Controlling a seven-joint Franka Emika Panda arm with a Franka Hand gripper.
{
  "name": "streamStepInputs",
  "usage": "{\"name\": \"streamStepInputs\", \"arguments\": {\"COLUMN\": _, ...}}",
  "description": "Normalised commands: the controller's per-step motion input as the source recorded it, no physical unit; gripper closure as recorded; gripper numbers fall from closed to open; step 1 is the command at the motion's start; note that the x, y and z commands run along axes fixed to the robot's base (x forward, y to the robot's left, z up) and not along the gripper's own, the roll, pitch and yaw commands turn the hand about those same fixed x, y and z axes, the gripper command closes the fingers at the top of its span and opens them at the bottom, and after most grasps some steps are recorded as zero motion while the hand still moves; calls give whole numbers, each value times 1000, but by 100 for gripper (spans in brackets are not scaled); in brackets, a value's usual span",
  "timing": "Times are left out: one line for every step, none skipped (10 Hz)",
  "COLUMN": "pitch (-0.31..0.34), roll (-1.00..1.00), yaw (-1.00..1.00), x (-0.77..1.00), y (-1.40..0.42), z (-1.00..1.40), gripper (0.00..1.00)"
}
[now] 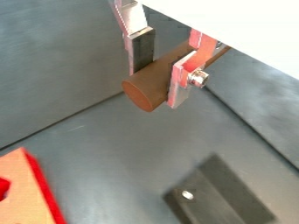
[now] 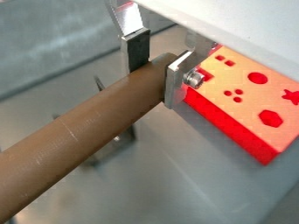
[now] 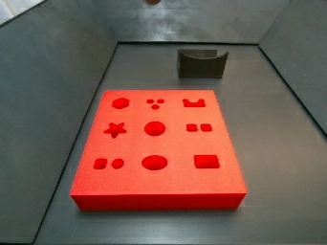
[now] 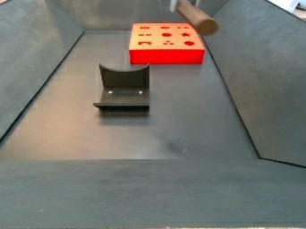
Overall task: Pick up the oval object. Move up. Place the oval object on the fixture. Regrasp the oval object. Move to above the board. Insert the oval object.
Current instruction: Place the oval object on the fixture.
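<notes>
One oval object [image 2: 87, 131], brown, rod-like, clamped between the two silver finger plates of the gripper [image 2: 158, 63]; jaws closed against its sides, dark pad of one finger [image 1: 142, 51] pressed to it, rounded end [image 1: 145, 90] projecting past the fingers in a wrist view. Raised clear of the floor: seen at the upper edge in a side view [image 4: 199, 17], above the near corner of the board; barely a brown tip at the frame edge in a side view [image 3: 153, 3]. One board [image 3: 160, 188], bright red slab, flat on the grey floor, holes of circle, star, square and rectangle shapes, all unoccupied. One fixture [image 4: 123, 89], dark block with U-shaped notch, standing apart from the board, notch holding nothing. Board [image 2: 243, 96] beside the gripper in a wrist view; fixture corner [image 1: 222, 203] below it in a wrist view.
</notes>
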Motion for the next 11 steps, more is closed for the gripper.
{"name": "streamStepInputs", "arguments": {"pitch": -39, "roll": -153, "yaw": -446, "x": 1000, "y": 430, "z": 417, "gripper": 100}}
{"name": "streamStepInputs", "arguments": {"pitch": 47, "roll": -108, "yaw": -255, "x": 1000, "y": 373, "z": 360, "gripper": 100}}
{"name": "streamStepInputs", "arguments": {"pitch": 84, "roll": -103, "yaw": -172, "x": 1000, "y": 332, "z": 316, "gripper": 100}}
{"name": "streamStepInputs", "arguments": {"pitch": 107, "roll": -110, "yaw": -110, "x": 1000, "y": 264, "z": 237, "gripper": 100}}
{"name": "streamStepInputs", "arguments": {"pitch": 112, "roll": -115, "yaw": -83, "x": 1000, "y": 223, "z": 186, "gripper": 100}}
{"name": "streamStepInputs", "arguments": {"pitch": 117, "roll": -119, "yaw": -68, "x": 1000, "y": 181, "z": 144, "gripper": 100}}
{"name": "streamStepInputs", "arguments": {"pitch": 125, "roll": -123, "yaw": -61, "x": 978, "y": 141, "z": 110, "gripper": 100}}
{"name": "streamStepInputs", "arguments": {"pitch": 128, "roll": -126, "yaw": -56, "x": 878, "y": 106, "z": 73, "gripper": 100}}
{"name": "streamStepInputs", "arguments": {"pitch": 127, "roll": -129, "yaw": -54, "x": 778, "y": 79, "z": 47, "gripper": 100}}
{"name": "streamStepInputs", "arguments": {"pitch": 131, "roll": -132, "yaw": -53, "x": 642, "y": 51, "z": 26, "gripper": 100}}
{"name": "streamStepInputs", "arguments": {"pitch": 130, "roll": -134, "yaw": -53, "x": 543, "y": 38, "z": 15, "gripper": 100}}
